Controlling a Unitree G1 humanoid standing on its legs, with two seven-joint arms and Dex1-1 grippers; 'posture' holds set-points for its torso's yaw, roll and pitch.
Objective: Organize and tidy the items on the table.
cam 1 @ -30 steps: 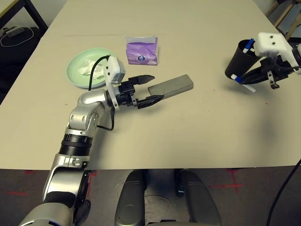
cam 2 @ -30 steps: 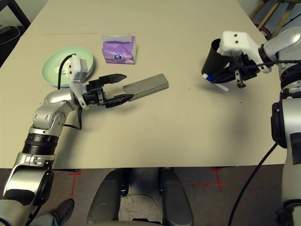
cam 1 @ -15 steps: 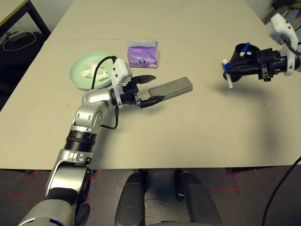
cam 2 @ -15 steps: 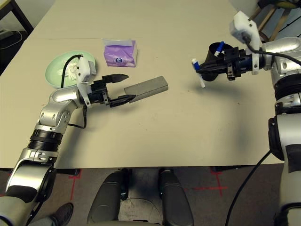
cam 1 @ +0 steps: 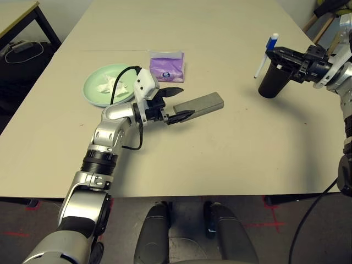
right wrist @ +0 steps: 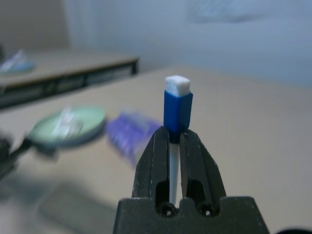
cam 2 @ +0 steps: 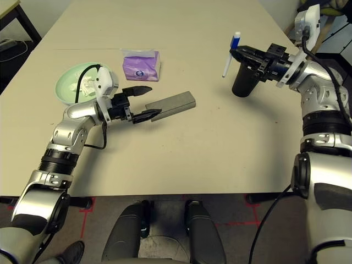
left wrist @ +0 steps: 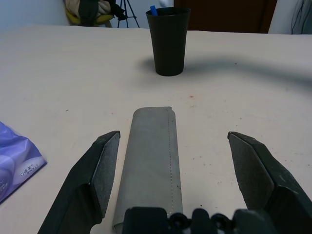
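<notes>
Head views: large beige table (cam 1: 231, 165) carrying a green plate (cam 1: 96, 93) with crumpled white tissue (cam 1: 110, 84) on it, toward the left side. Purple tissue pack (cam 1: 166, 66) just beyond and right of the plate. Grey glasses case (cam 1: 199, 104) lying flat near the middle, angled, its near end between the spread fingers of the left gripper (cam 1: 175, 103), one finger on each side, contact not clear. Black cup (cam 1: 270, 81) standing upright on the right part of the table. Right gripper (cam 1: 278, 53) poised well above the cup's rim, pressed together on a blue-white pen (cam 1: 266, 52), the pen slanting up, blue cap topmost, white shaft pointing down beside the cup's left side.

Left wrist view: both black fingers (left wrist: 97, 168) wide apart, glasses case (left wrist: 152, 156) between them and nearer one finger, with a gap to the other. Corner of the tissue pack (left wrist: 14, 165) off to one side. Cup (left wrist: 168, 41) upright farther along the table, something blue at its rim.

Right wrist view: fingertips (right wrist: 155, 161) pinching the pen's white shaft, blue cap (right wrist: 177, 109) sticking out past them. Blurred beyond: green plate (right wrist: 68, 126) and tissue pack (right wrist: 131, 134).
</notes>
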